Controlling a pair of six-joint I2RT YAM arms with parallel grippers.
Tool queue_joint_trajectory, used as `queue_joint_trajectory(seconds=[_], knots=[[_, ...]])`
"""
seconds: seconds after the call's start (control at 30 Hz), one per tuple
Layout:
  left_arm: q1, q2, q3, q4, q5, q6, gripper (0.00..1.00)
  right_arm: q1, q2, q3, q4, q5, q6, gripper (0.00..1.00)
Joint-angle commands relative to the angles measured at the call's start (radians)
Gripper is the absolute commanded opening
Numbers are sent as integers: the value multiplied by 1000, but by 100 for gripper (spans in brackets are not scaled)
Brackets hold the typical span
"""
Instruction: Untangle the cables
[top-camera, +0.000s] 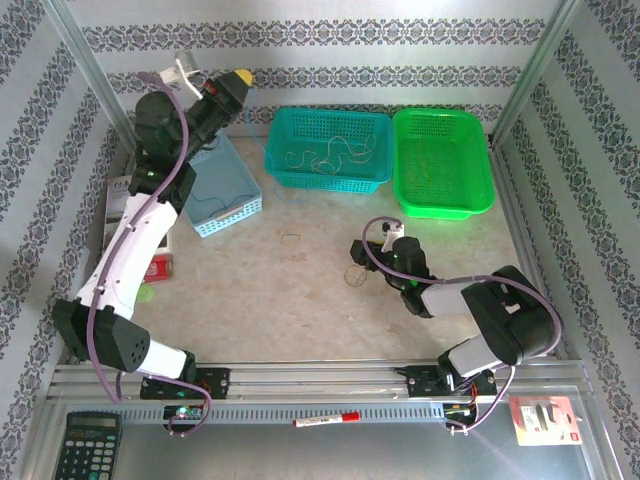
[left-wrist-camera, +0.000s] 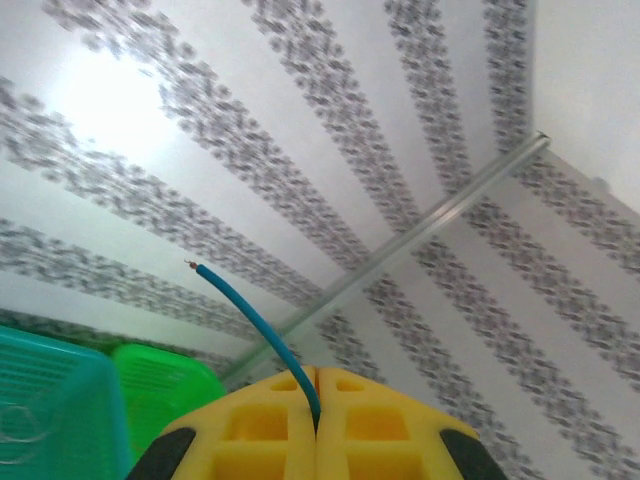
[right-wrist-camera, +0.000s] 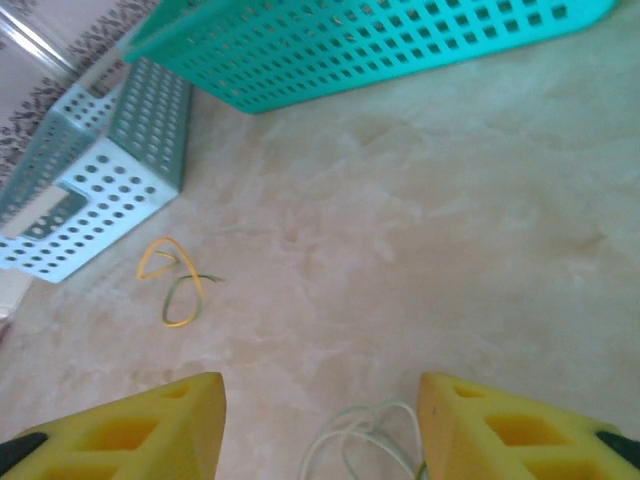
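Lab test cell, aluminium frame (top-camera: 320, 378), wallpapered panels (top-camera: 320, 40)

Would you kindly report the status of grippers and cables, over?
Left gripper raised, jaws shut on blue wire. Right gripper low, jaws open over white wires. Yellow wire loose ahead.

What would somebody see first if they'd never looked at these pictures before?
The left gripper, high above the back left of the table, is shut on a thin blue wire. At the back sit two bright baskets: a teal basket holding thin wires and a green basket beside it. The right gripper hangs open low over the table, whitish wire loops just beneath it.
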Motion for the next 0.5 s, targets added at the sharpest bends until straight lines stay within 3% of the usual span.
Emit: queue_joint_trajectory(seconds=[0.0,0.23,0.47], knots=[[54,-22,-3,-82,-17,125,0,-15,-65,40,-57,-54,-16,57],[158,31,-53,-138,-69,285,0,-49,-196,118,-218,-110,-34,60],[222,122,-103,-152,-84,355,0,-70,-262,216,-402,-186,-59,62]])
